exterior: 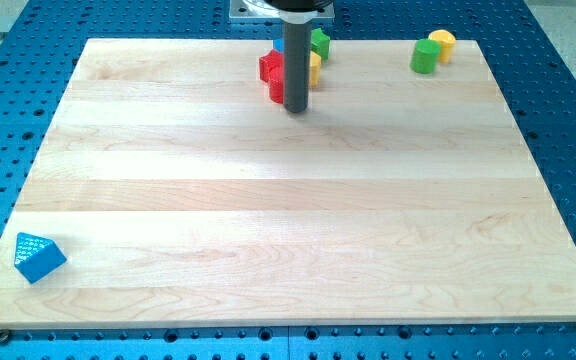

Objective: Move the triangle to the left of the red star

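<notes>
A blue triangle block (38,256) lies near the board's bottom left corner. The red star (271,72) sits near the top middle, partly hidden behind my rod. My tip (297,107) rests on the board just right of and below the red star, far from the triangle. A yellow block (314,67), a green block (320,42) and a bit of a blue block (278,46) crowd behind the rod; their shapes are partly hidden.
A green cylinder (424,57) and a yellow cylinder-like block (442,43) stand near the top right corner. The wooden board (288,230) lies on a blue perforated table (568,100).
</notes>
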